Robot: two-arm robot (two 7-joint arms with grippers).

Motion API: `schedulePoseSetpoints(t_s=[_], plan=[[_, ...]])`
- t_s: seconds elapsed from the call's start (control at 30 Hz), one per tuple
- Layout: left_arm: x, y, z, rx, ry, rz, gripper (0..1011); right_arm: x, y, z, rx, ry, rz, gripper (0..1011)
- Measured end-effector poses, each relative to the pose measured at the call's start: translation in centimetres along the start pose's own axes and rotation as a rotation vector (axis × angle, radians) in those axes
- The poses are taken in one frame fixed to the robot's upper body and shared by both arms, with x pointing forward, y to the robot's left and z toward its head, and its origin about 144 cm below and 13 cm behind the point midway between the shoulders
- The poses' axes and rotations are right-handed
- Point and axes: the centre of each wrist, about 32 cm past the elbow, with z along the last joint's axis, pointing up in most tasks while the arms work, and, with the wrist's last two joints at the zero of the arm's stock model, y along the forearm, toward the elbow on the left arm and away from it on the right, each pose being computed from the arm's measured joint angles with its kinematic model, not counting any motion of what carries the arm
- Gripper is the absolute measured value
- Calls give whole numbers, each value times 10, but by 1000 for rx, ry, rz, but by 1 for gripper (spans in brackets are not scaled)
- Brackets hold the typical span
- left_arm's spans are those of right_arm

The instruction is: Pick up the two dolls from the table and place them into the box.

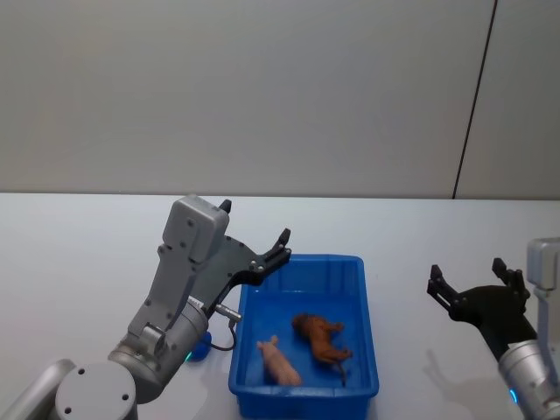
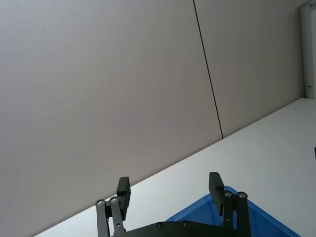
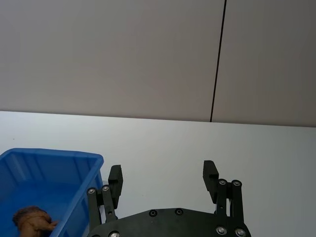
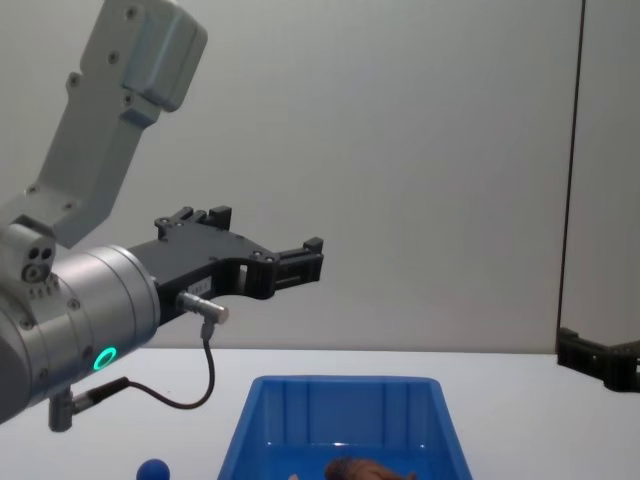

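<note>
Head view, 2 dolls [image 1: 320, 338] in box [image 1: 324, 260]

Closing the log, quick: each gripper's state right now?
Left gripper: open, empty, raised beside the box.
Right gripper: open, empty, right of the box.

Brown doll [image 4: 362, 468] half beyond chest-view edge

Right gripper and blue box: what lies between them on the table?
In the head view, the stretch of table between the box and the open right gripper is bare.
</note>
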Motion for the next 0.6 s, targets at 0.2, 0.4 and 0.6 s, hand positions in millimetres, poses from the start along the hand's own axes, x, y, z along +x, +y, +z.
schedulePoseSetpoints(t_s=[0.2,0.4,0.6], plan=[[0,0,0,0,0,0,1002,1,-1,0,-1,1,-6,1001],[0,0,0,0,0,0,1002,1,-1,0,-2,2,-9,1001],[0,3,-1,9,0,7,1002,2,-2,0,-2,2,-12,1001]])
